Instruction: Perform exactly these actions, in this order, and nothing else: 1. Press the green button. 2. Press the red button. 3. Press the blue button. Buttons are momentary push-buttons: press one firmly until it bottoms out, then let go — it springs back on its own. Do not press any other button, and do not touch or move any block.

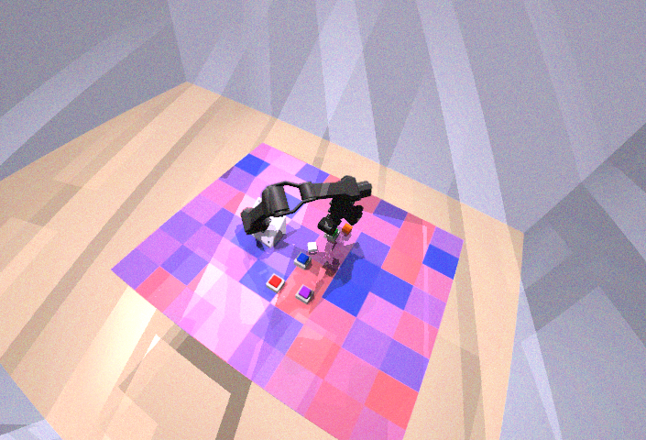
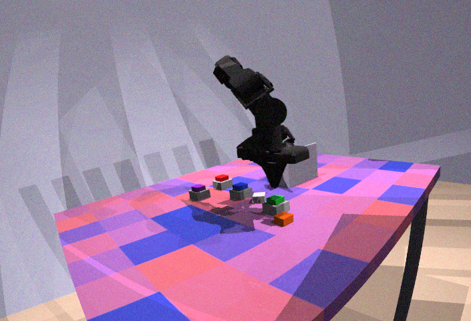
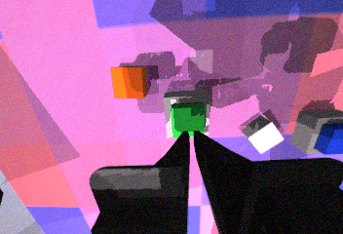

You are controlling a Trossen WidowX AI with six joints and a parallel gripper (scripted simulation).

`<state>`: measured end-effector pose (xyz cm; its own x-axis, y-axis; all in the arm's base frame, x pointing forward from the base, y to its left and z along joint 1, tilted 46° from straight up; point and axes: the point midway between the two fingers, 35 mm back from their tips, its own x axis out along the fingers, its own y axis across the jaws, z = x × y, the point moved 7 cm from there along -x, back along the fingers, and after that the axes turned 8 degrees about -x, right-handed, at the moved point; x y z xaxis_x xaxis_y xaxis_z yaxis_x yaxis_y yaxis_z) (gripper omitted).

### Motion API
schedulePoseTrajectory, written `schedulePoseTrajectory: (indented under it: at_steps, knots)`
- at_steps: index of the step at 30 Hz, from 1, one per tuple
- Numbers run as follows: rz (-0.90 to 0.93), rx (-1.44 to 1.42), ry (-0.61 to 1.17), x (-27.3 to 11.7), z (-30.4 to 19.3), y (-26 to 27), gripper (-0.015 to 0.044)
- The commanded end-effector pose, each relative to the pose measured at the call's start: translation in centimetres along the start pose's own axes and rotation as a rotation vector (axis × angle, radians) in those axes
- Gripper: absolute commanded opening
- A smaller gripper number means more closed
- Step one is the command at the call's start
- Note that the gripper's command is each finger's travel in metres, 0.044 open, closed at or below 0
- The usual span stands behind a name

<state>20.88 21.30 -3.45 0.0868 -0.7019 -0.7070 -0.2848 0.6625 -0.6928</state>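
The green button (image 2: 275, 199) (image 3: 189, 117) stands on its grey base with its cap up; in the top view the arm partly hides it. My gripper (image 2: 274, 186) (image 3: 190, 136) is shut and empty, pointing down. Its tips are above the table, close to the green button, and overlap the cap's near edge in the wrist view; a gap shows below them in the exterior view. The red button (image 1: 275, 280) (image 2: 222, 178) and the blue button (image 1: 302, 258) (image 2: 239, 186) (image 3: 337, 137) stand unpressed, away from the gripper.
An orange block (image 1: 346, 228) (image 2: 283, 219) (image 3: 129, 83) lies close beside the green button. A white block (image 1: 312, 247) (image 2: 258, 196) (image 3: 266, 137) lies between the green and blue buttons. A purple button (image 1: 304, 292) (image 2: 198, 187) stands near the red one.
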Motion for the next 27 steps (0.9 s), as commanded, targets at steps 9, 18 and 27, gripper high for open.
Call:
schedulePoseTrajectory:
  at_steps: [9,18,27]
  knots:
    - [-0.003,-0.005,-0.003,1.7,0.1,0.0,0.002]
    - [-0.004,-0.005,-0.003,3.2,0.0,0.0,0.002]
    - [-0.004,-0.005,-0.003,3.4,0.0,0.0,0.002]
